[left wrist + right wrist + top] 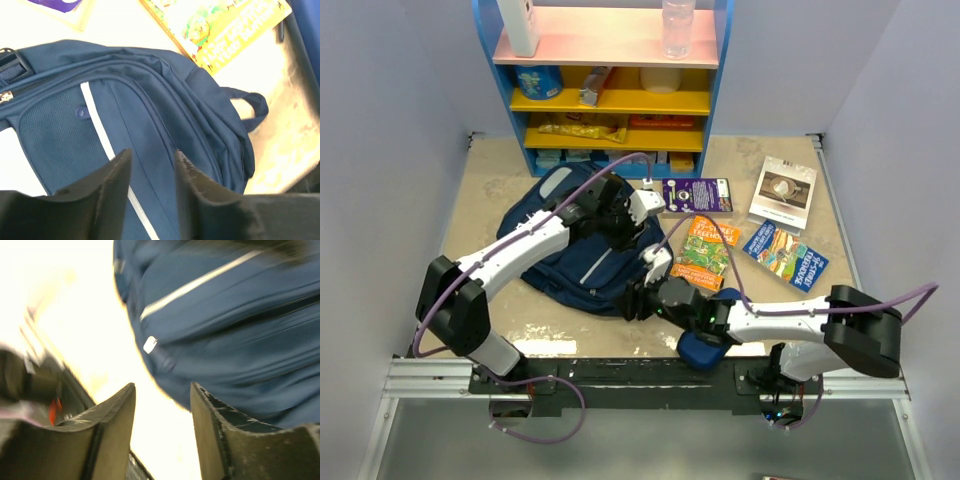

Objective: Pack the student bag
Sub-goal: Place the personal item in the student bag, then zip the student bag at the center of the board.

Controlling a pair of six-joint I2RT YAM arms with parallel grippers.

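Note:
The student bag, a navy backpack with a thin light stripe, lies flat on the table left of centre. My left gripper hovers over its upper right part. In the left wrist view that gripper is open above the front pocket of the bag, with only fabric showing between the fingers. My right gripper is at the bag's near right edge. In the blurred right wrist view it stands open over bare table beside the bag, holding nothing; a white zip pull shows there.
A purple booklet, a green and orange book, a white book and a blue book lie right of the bag. A small dark blue case sits under the right arm. A colourful shelf unit stands at the back.

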